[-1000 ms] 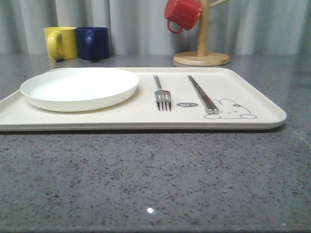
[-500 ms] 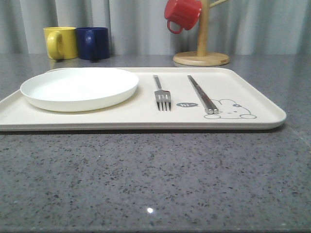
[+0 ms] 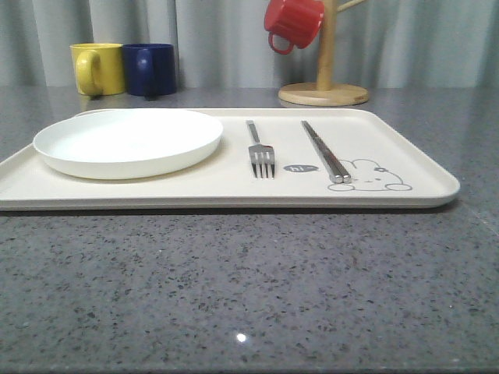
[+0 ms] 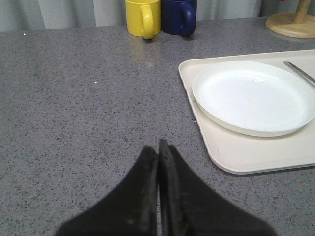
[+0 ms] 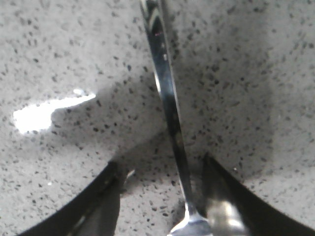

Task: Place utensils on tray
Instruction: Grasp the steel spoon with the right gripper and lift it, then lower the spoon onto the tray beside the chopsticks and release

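On the grey speckled tabletop (image 3: 249, 288) there is one cream tray (image 3: 405, 199), which lies across the middle and reaches nearly to the left edge of the front view. On the tray I count one white plate (image 3: 129, 142), one fork (image 3: 260, 149) and one pair of chopsticks (image 3: 325, 151). The plate sits at the left end of the tray. The fork lies just beside it toward the right, with its tines pointing to the near rim. The chopsticks lie further right, side by side, and their near ends touch the bunny drawing (image 3: 366, 176) close to the tray's right near corner.

There are three mugs. One yellow mug (image 3: 97, 68) and one navy mug (image 3: 150, 69) stand together near the far left edge of the tabletop. One red mug (image 3: 293, 24) hangs on the wooden mug stand (image 3: 323, 92) behind the tray's far rim.

One spoon (image 5: 167, 98) lies on the bare tabletop, and its handle runs between the two fingers of the right claw (image 5: 162, 196). This claw is spread wide around the handle and I do not see it touching. The left claw (image 4: 158, 152) is pressed together and holds nothing; it hovers over the tabletop beside the tray's left end.

Compared with a second ago, nothing on the tray or behind it has changed place.
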You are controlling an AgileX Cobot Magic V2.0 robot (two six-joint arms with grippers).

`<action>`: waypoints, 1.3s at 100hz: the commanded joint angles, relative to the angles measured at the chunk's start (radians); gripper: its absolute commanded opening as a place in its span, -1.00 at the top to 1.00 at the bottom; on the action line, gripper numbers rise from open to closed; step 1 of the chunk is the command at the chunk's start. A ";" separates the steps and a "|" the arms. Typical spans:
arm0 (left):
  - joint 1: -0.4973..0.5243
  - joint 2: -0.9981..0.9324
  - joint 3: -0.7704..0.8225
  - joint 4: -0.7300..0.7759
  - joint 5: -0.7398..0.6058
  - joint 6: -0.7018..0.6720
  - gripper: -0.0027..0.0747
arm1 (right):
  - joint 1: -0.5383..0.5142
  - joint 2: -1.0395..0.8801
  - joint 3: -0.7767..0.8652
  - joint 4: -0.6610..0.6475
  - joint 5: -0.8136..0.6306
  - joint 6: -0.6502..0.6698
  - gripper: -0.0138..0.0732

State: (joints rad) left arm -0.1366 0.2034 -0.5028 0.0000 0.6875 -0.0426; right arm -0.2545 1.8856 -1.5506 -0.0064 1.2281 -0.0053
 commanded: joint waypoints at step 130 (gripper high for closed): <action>-0.008 0.011 -0.024 -0.007 -0.071 -0.009 0.98 | 0.552 -0.066 -0.050 0.167 -0.134 0.312 0.84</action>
State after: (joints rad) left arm -0.1366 0.2034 -0.5028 0.0000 0.6875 -0.0426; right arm 0.2995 1.8571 -1.5710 0.1577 1.1169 0.2973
